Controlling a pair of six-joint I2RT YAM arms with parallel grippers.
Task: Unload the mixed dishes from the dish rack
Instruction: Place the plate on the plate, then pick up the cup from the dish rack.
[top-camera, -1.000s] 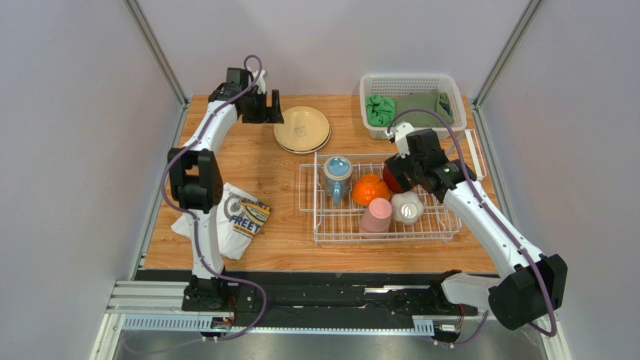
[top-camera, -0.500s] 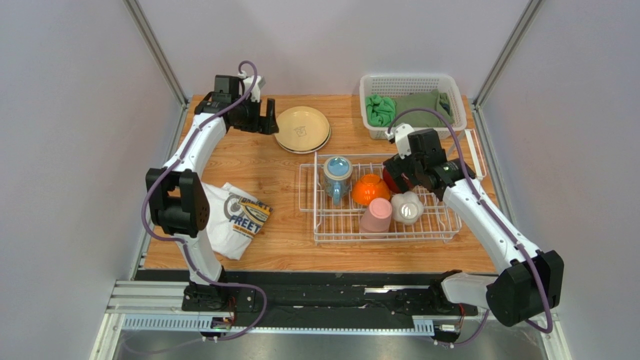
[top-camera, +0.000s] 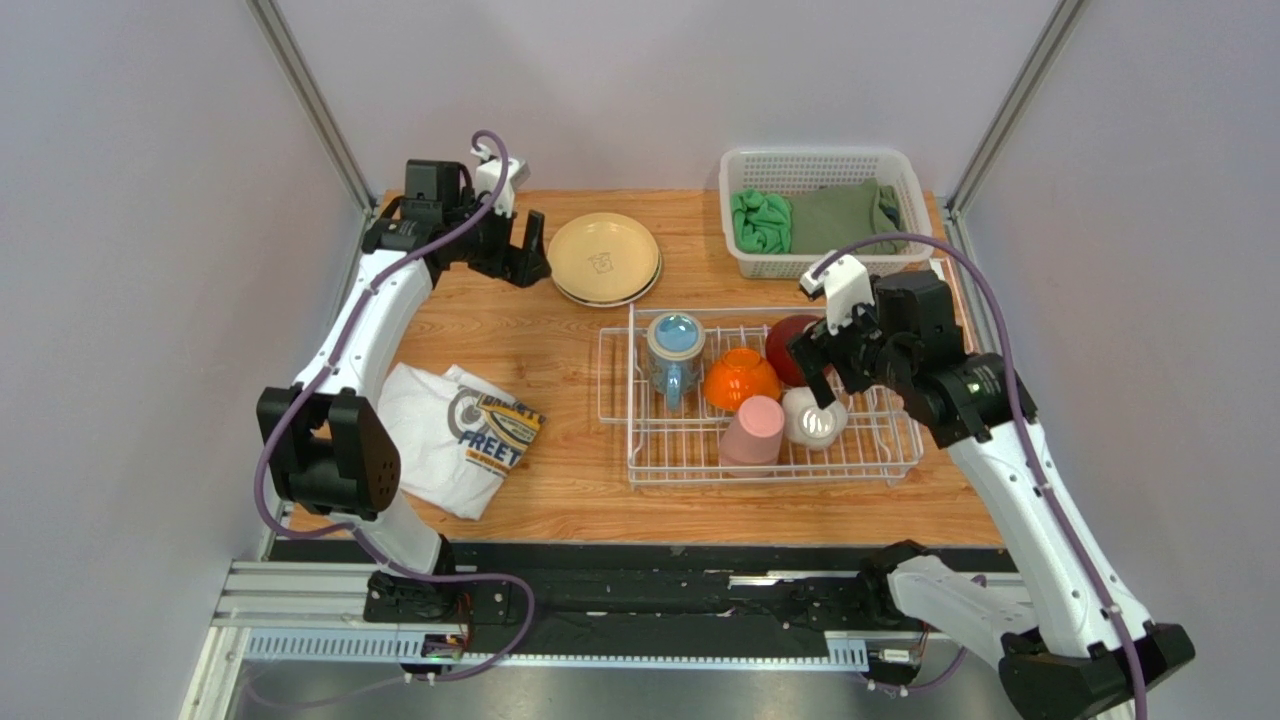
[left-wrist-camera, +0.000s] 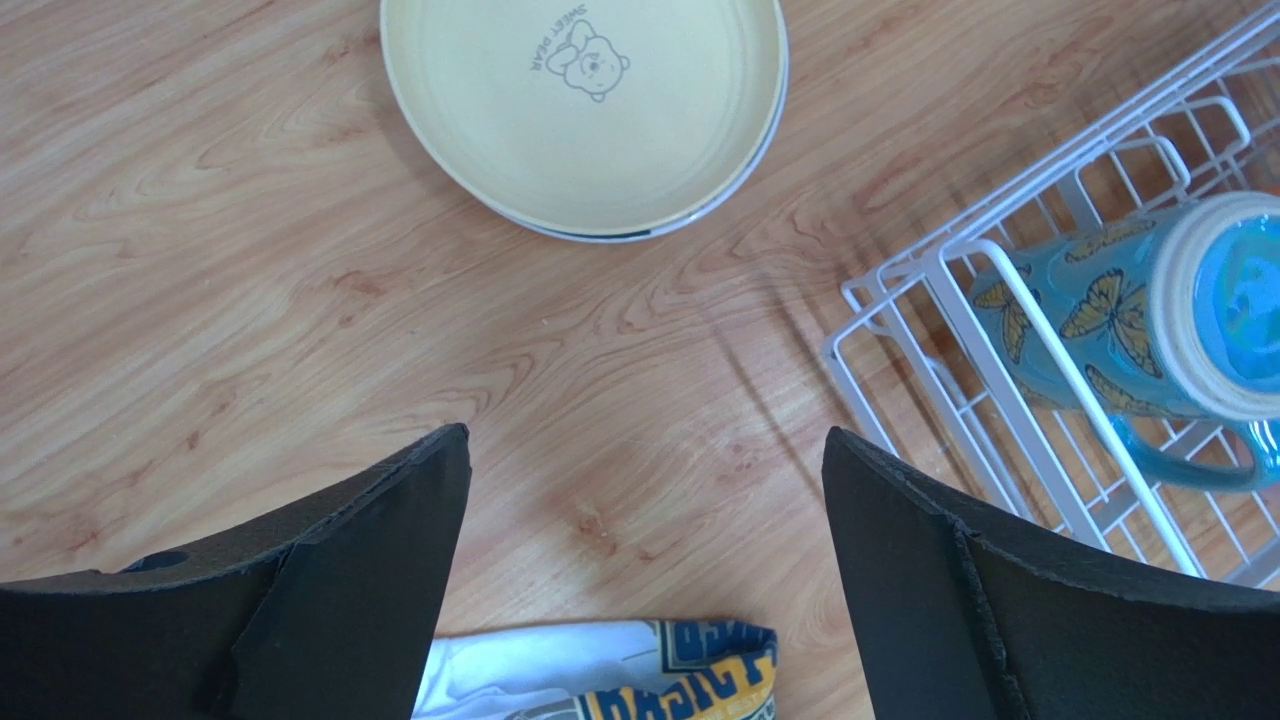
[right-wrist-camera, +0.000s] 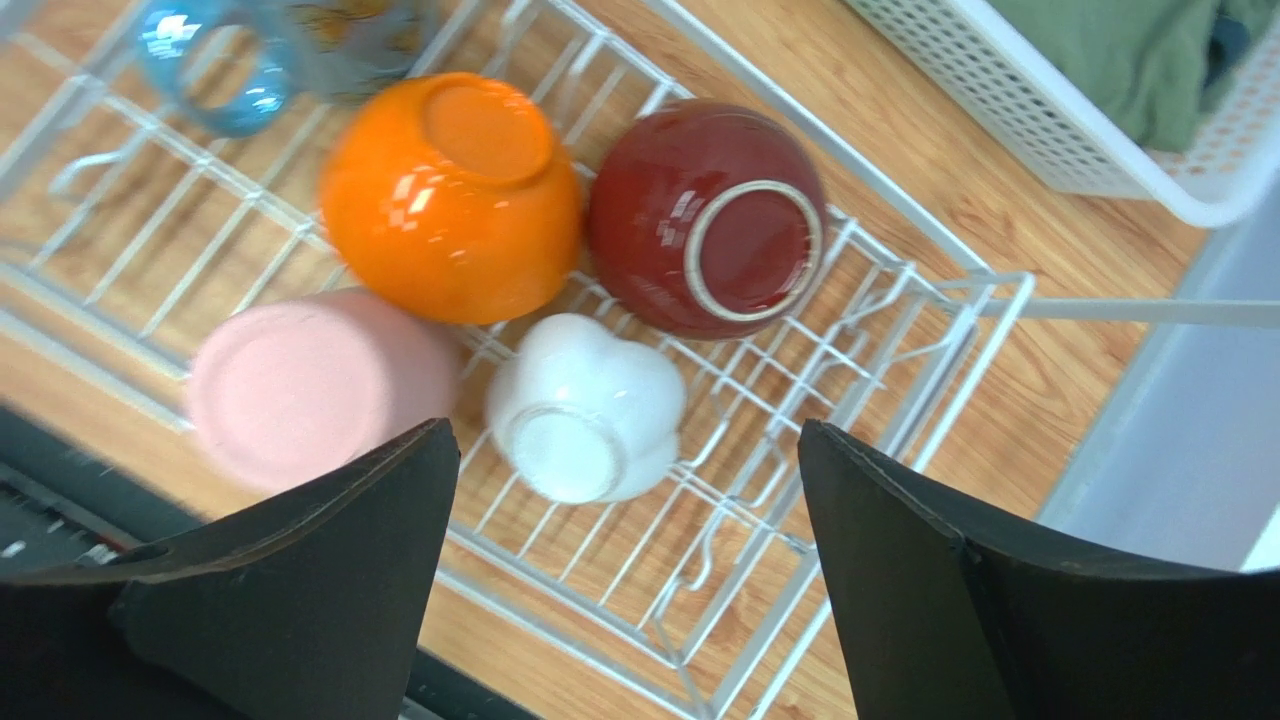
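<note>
Top external view has the dish rack (top-camera: 672, 450) on the right half of the counter (top-camera: 556, 345), with five pieces in it. The light-blue mug (top-camera: 675, 348) is at its far left, and the orange bowl (top-camera: 739, 378) and dark red bowl (top-camera: 784, 345) sit upturned side by side in the middle. The pink cup (top-camera: 753, 431) and small white bowl (top-camera: 816, 420) lie along the near side. The tan plates (top-camera: 604, 258) are stacked on the counter beyond the rack's far-left corner, already out. The left gripper (left-wrist-camera: 639, 465) hangs above bare wood just left of that stack, jaws spread wide and empty. The right gripper (right-wrist-camera: 624, 450) hovers over the rack, equally wide and empty, and its wrist view shows the white bowl directly between its fingers, so that looks like the next pick. The bowl sits mouth down, crowded by the orange bowl, the red bowl and the pink cup. I judge it stiff, light, glazed and slippery, and breakable if dropped. Its lobed sides probably offer the best hold, pinched low enough that the fingers do not slide off toward the foot.
</note>
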